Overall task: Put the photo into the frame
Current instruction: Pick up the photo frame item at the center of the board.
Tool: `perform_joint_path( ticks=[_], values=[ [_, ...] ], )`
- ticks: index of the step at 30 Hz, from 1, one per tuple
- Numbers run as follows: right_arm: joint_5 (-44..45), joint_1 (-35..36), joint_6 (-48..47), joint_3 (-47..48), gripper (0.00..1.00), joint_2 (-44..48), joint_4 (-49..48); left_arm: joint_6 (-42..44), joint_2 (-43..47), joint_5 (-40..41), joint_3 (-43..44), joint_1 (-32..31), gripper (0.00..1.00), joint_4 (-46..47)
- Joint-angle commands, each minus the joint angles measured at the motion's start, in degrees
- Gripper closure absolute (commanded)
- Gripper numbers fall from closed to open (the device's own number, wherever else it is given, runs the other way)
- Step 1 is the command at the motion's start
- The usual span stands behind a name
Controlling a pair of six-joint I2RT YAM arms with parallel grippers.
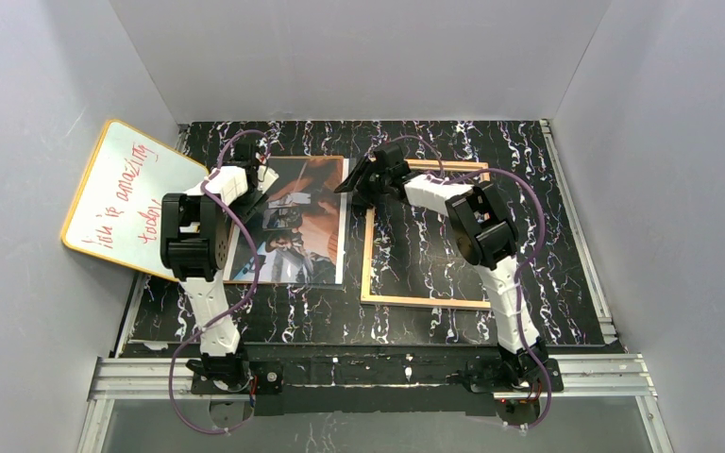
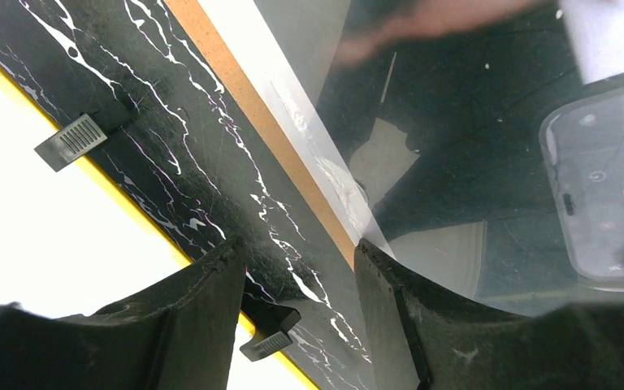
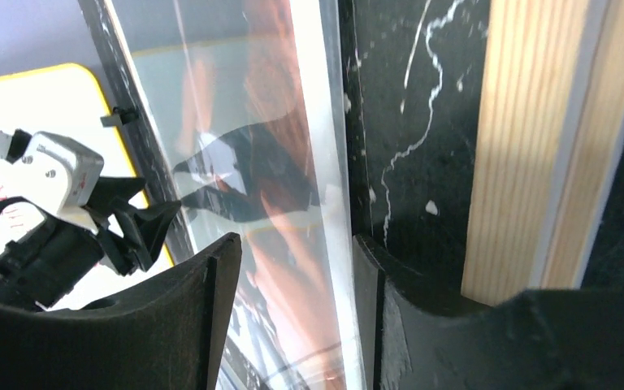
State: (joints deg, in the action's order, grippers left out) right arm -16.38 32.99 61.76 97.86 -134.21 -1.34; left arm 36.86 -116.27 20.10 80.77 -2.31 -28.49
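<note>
The photo [image 1: 307, 212], dark with reddish-orange tones, lies face up left of centre on a brown backing board [image 2: 244, 89], under a clear sheet [image 2: 292, 97]. The frame [image 1: 425, 300] lies to its right, tan wood side up. My left gripper [image 1: 266, 181] is open at the photo's far left edge. In the left wrist view its jaws [image 2: 296, 248] straddle the board's edge and hold nothing. My right gripper [image 1: 357, 179] is open at the photo's far right corner. In the right wrist view its jaws [image 3: 292, 240] straddle the photo's [image 3: 284, 130] right edge, next to the frame's wooden rail [image 3: 528, 138].
An orange-rimmed whiteboard [image 1: 123, 198] with red handwriting leans at the left wall, close beside the left arm; it also shows in the left wrist view [image 2: 41, 227]. Grey walls enclose the black marbled table [image 1: 547, 217] on three sides.
</note>
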Motion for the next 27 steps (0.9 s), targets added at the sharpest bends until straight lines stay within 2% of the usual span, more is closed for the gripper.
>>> perform_joint_path(
  ticks=[1,5,13,20,27],
  values=[
    [-5.17,0.84,3.4,-3.67,0.39,4.88,-6.35,-2.34,-8.52,-15.86,-3.5,-0.45,0.48,-5.01],
    [-6.18,0.92,4.84,-7.21,0.4,8.16,-10.64,-2.0,-8.98,-15.54,-3.43,-0.46,0.48,-4.99],
    [-6.14,1.25,3.45,-7.69,0.44,10.29,-10.19,-1.62,-8.85,-14.66,-3.59,-0.51,0.48,-4.74],
    [-1.97,3.64,-5.75,1.93,0.45,7.35,3.31,-1.54,-8.55,-14.3,-3.69,-0.51,0.48,-4.64],
    [6.78,6.44,-14.68,12.29,0.46,3.7,18.77,-1.62,-8.42,-14.29,-3.76,-0.51,0.48,-4.65]
  ],
)
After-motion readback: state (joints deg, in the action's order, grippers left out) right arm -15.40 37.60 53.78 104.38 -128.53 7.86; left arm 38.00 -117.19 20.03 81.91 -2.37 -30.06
